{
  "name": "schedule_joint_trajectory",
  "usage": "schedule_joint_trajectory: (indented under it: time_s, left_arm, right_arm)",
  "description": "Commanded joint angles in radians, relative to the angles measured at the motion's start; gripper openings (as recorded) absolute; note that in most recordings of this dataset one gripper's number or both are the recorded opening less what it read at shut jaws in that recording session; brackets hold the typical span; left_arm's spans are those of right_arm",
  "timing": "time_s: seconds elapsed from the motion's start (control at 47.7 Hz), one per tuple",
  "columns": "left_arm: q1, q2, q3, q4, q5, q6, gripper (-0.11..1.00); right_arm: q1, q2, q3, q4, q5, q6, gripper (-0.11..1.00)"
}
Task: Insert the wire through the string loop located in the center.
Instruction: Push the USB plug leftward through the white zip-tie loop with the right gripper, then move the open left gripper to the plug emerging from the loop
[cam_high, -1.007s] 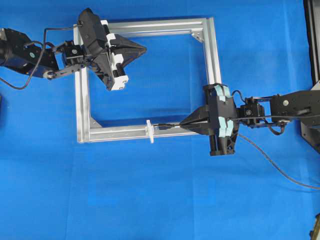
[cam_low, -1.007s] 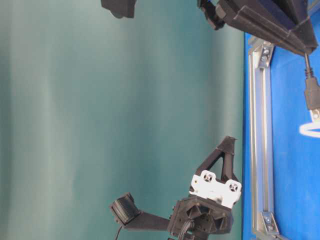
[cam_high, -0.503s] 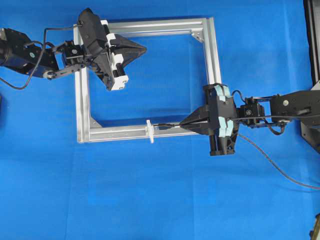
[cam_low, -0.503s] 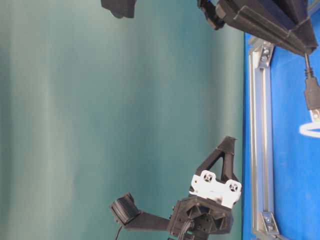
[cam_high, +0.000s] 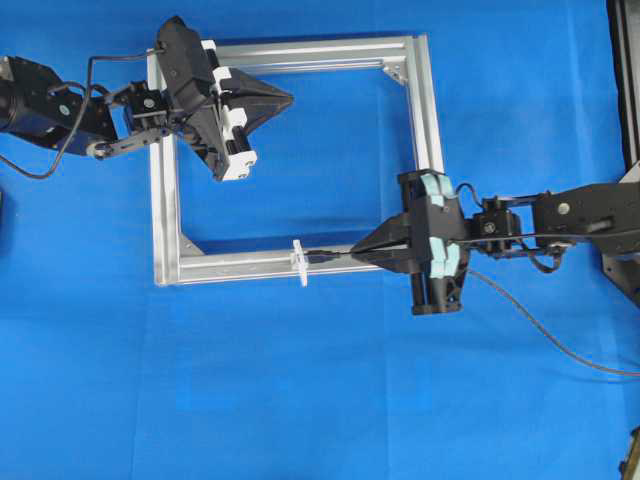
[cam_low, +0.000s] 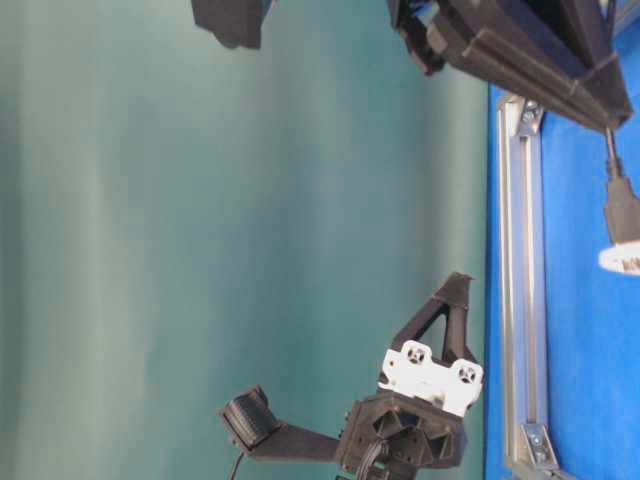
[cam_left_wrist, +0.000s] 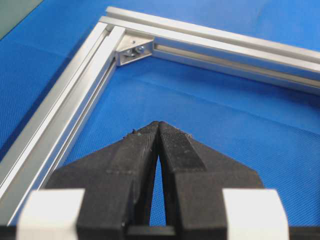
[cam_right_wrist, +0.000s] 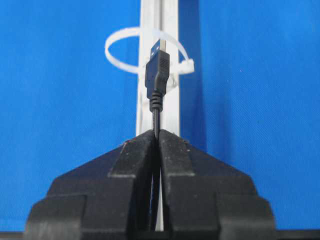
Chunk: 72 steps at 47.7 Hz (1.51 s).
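Your right gripper (cam_high: 352, 256) is clenched on the wire (cam_right_wrist: 156, 107), with the fingertips (cam_right_wrist: 167, 142) pinching it a short way behind the plug. In the right wrist view the plug points straight ahead along the silver frame (cam_high: 165, 200) bar, and its metal tip sits in front of the opening of the white string loop (cam_right_wrist: 142, 52); you cannot tell from this view whether the tip has entered it. From overhead, the plug end lies just beside the loop (cam_high: 299, 262), on the frame's lower bar, with the loop standing upright across the bar near its middle. The rest of the wire trails out behind the right arm, across the blue desk (cam_high: 300, 400) toward the right edge. Your left gripper (cam_left_wrist: 158, 127) is shut and holds nothing; it hovers inside the upper left corner of the frame, well apart from the loop and wire, pointing toward a corner bracket (cam_left_wrist: 134, 47).
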Motion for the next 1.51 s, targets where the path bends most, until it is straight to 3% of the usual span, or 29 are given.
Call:
schedule_joint_trajectory:
  time_s: [0.0,0.608,1.196,1.489]
  left_arm:
    - [-0.002,-0.034,-0.009,0.003,-0.009,0.000,0.00]
    - [-0.002,-0.034,-0.011,0.008,-0.012,0.002,0.00]
    - [-0.003,-0.034,-0.009,0.008,-0.009,-0.009,0.00]
    - [-0.089,-0.038,0.009,0.008,-0.006,-0.023,0.00]
  right_arm:
    - [0.002,0.003,-0.037,-0.005,-0.009,-0.003,-0.02]
    - [0.002,0.138,-0.193,-0.008,-0.006,-0.006,-0.02]
    - [0.002,0.143,-0.193,-0.009,-0.006,-0.006,-0.02]
    - [0.002,0.143,-0.193,-0.009,-0.005,-0.006,-0.02]
